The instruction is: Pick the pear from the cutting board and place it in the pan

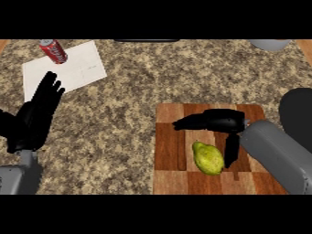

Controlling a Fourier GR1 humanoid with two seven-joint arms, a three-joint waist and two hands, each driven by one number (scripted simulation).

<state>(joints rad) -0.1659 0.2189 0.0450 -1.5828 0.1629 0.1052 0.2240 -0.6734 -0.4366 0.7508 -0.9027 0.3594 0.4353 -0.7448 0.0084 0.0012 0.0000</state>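
Note:
A green-yellow pear (pixel 208 158) lies on the wooden cutting board (pixel 178 151) at the lower right. My right hand (pixel 216 121) hovers over the board just behind the pear, its fingers stretched left and its thumb hanging down along the pear's right side; nothing is held. The black pan (pixel 307 123) shows at the right edge, partly cut off and partly behind my right forearm. At the left, my left hand (pixel 36 112) rests open with its fingers up.
A white sheet (pixel 77 68) lies at the back left with a red can (pixel 53 50) on its back edge. A grey object (pixel 271 44) sits at the back right edge. Speckled counter stretches between the board and the left hand.

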